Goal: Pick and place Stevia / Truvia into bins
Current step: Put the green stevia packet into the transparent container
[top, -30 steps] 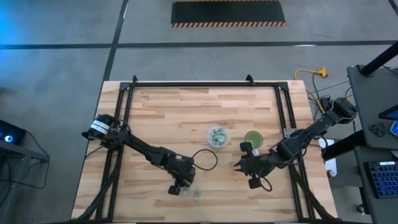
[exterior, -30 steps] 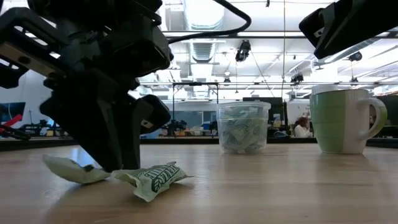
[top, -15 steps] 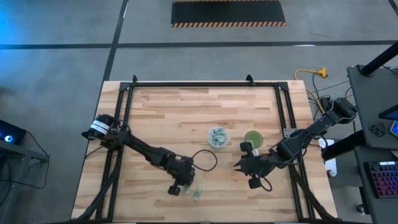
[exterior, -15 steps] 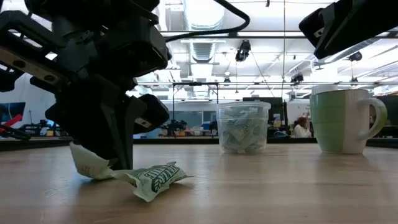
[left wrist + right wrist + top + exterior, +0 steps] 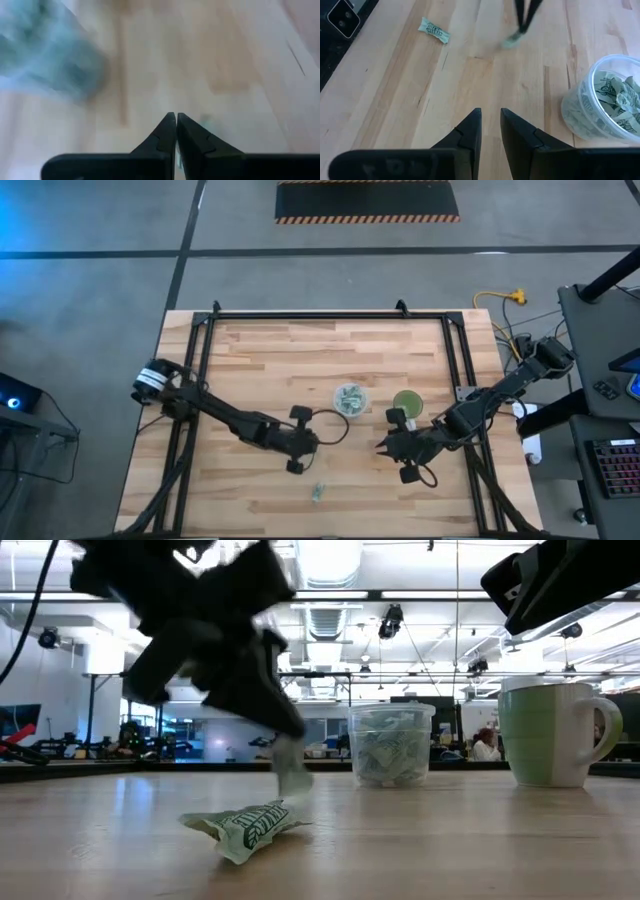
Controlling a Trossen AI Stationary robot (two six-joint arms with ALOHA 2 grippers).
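Wooden bench [image 5: 260, 370] from above: left hand [image 5: 296, 467] near the clear cup [image 5: 350, 401]; right hand [image 5: 385, 445] waits beside the green cup [image 5: 407, 402]. Low view: left hand's shut fingers pinch a sachet [image 5: 292, 773]; another sachet [image 5: 245, 826] lies below. Right wrist view: right hand slightly parted, empty. A thin corner grip could slip mid-swing.

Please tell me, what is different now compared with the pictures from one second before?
The left tool closed on one sachet, lifted it off the table and moved toward the clear cup. The other sachet stayed lying on the wood. The right tool, the clear cup and the green cup did not move.
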